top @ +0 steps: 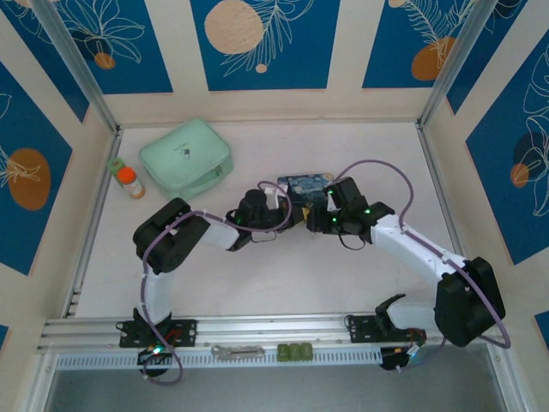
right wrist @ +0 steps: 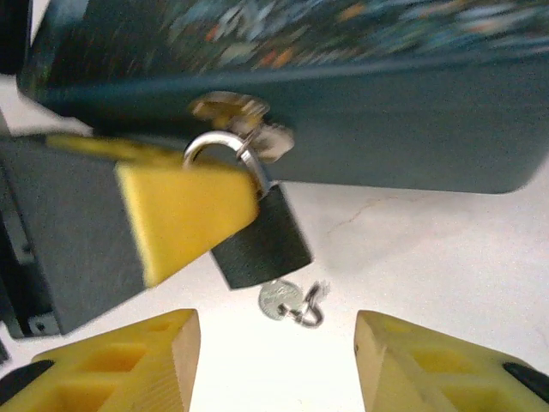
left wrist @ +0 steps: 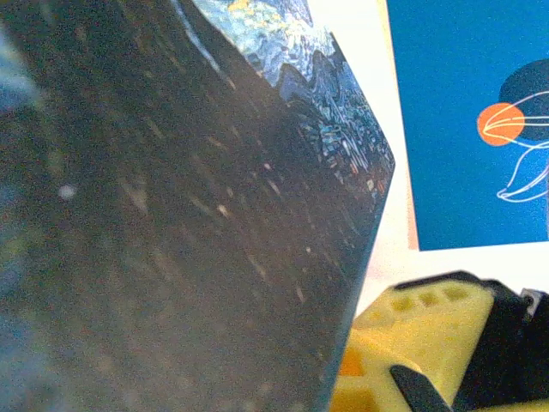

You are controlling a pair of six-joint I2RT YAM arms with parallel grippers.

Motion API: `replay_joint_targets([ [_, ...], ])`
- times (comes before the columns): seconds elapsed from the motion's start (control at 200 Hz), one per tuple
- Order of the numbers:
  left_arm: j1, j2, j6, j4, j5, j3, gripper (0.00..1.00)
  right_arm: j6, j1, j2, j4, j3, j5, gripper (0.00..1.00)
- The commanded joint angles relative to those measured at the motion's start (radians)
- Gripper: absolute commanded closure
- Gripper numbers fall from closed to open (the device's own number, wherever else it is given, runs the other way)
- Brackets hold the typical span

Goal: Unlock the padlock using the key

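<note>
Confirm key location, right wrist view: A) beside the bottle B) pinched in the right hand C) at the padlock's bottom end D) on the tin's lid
C: the key sits at the bottom end of the padlock, ahead of the right hand, whose fingers stand apart and empty.

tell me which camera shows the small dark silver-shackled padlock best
The right wrist view: the small dark padlock hangs close-up on the blue tin, small silvery key beneath. The top view is distant and cluttered there; the left wrist camera faces the tin's lid.
</note>
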Motion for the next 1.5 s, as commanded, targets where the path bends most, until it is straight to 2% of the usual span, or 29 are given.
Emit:
replay_joint_targets([
  [0.0,-0.002,-0.039,-0.029,0.035,0.015,0.039,1.0,-0.128,0.073,0.03,-0.069,0.042,0.128,0.5],
  [0.175,-0.001,-0.048,-0.039,0.038,0.023,0.03,1.0,-0.184,0.139,0.128,-0.139,0.123,0.304,0.5],
  [0.325,-0.002,-0.05,-0.046,0.038,0.027,0.027,1.0,-0.212,0.192,0.215,-0.195,0.192,0.452,0.55],
  [0.485,-0.001,-0.049,-0.048,0.04,0.026,0.031,1.0,-0.218,0.237,0.256,-0.218,0.217,0.528,0.64],
  [0.785,0.0,-0.048,-0.048,0.018,0.023,0.038,1.0,-0.124,0.296,0.328,-0.342,0.271,0.633,0.63],
  [0.99,0.001,-0.045,-0.052,0.024,0.022,0.037,1.0,-0.052,0.308,0.346,-0.382,0.282,0.643,0.6],
  [1.235,0.004,-0.043,-0.058,0.038,0.017,0.026,1.0,-0.064,0.316,0.35,-0.327,0.268,0.604,0.7],
  [1.435,0.003,-0.043,-0.078,0.058,0.023,0.026,1.0,-0.076,0.32,0.349,-0.227,0.234,0.632,0.72],
  [1.495,0.003,-0.048,-0.077,0.056,0.023,0.023,1.0,-0.076,0.32,0.35,-0.215,0.232,0.645,0.76],
])
